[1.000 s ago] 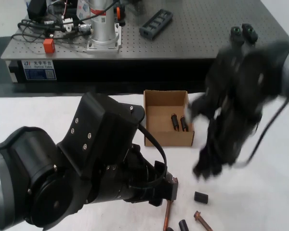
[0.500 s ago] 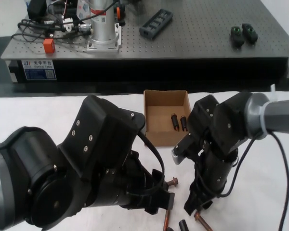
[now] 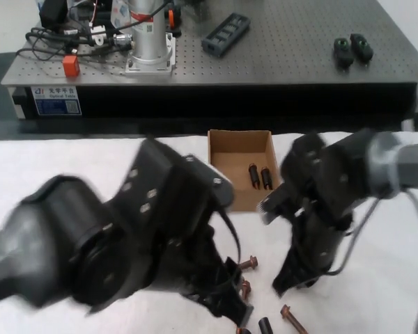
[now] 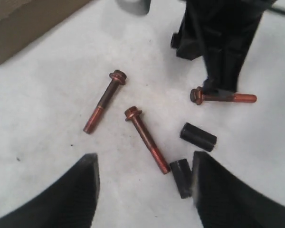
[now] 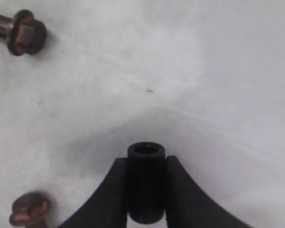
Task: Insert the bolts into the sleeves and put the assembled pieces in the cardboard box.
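Though blurred overhead, right gripper seemingly snug around sleeve up close.

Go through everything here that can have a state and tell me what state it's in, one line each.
Left gripper: open, holding nothing.
Right gripper: shut.
Held sleeve: clamped in the right gripper, no bolt in it.
Cardboard box: open, partly filled.
Assembled pieces: two, lying inside the box.
Loose bolts: three, lying flat, not inserted.
Loose sleeves: two, on their sides, without bolts.
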Controlling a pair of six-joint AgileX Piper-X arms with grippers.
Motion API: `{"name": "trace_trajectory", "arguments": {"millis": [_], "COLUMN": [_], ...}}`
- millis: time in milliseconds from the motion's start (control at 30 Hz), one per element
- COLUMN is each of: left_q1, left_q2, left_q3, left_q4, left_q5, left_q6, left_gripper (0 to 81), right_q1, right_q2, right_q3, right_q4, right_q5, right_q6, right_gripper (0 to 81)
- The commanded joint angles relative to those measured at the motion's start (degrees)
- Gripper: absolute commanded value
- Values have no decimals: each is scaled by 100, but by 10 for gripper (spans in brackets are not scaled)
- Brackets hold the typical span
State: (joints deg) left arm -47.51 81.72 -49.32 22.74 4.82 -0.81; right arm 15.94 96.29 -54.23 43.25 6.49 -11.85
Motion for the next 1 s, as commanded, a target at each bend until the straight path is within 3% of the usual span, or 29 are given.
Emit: {"name": "trace_trajectory", "arguments": {"millis": [0,200,333,500,733,967], "left_q1": [28,41,56,217,608,578], "left_q2": [593,2186,3099,3627,3704,3704], "left_q3": [-533,-2180,-3184,-3791,-3862,-3862], "left_q4": [203,1481,1982,2118,2215,2514], "left_q5": [64,13,-535,-594,-283,260], "left_q6": [656,1929,2506,2809,2850,2957], "left_gripper": [405,405,400,326,297,297], "right_q1": [-260,-712,-830,-853,-853,-853], "right_q2": [-847,-2929,-4244,-5384,-5869,-5856], "right_q3": [359,1526,2143,2451,2497,2497], "right_q4": [69,450,665,981,1191,1178], "right_q5": [-310,-695,-754,-754,-754,-754], "right_q6": [287,665,778,980,979,979], "right_gripper": [25,25,25,25,25,25]}}
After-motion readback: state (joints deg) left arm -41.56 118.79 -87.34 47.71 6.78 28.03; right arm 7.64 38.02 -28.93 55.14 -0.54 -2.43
